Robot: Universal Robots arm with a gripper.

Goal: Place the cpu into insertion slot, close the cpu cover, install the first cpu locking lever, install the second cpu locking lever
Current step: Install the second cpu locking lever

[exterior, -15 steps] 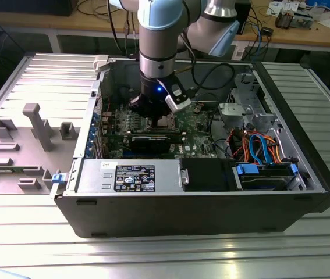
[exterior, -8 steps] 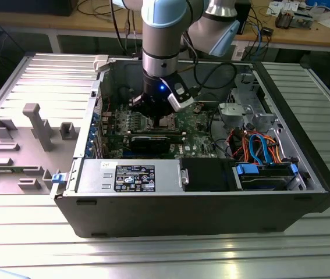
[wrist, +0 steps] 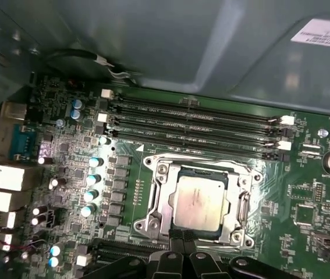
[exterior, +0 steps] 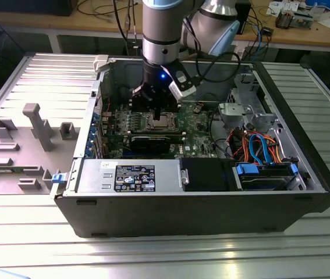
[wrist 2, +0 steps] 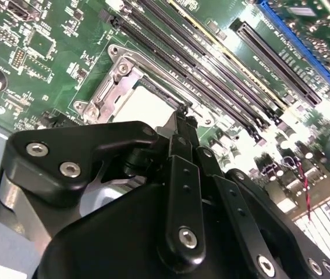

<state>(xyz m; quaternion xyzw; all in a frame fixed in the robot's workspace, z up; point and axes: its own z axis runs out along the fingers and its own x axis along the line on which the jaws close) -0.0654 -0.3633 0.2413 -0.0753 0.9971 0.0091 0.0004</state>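
The cpu (wrist: 197, 200) lies flat in the insertion slot (wrist: 153, 224) on the green board, its dull silver top showing. The cpu cover (wrist: 167, 197) lies down around it as a silvery frame. My gripper (wrist: 183, 237) hangs right at the slot's edge with its dark fingers pressed together, tips just touching the frame's rim. In the second wrist view the fingertips (wrist 2: 179, 119) end at the edge of the cpu (wrist 2: 144, 107) and the cover (wrist 2: 109, 93). In the exterior view the gripper (exterior: 156, 109) stands upright just above the slot (exterior: 158, 121) inside the open case.
Long black memory slots (wrist: 199, 125) run beside the socket. Capacitors (wrist: 92, 180) stand on its other side. The case wall (exterior: 170, 206), a drive bay with coloured cables (exterior: 258, 148) and a power supply box (exterior: 127, 177) surround the board. A grey fixture plate (exterior: 31, 131) lies on the exterior view's left.
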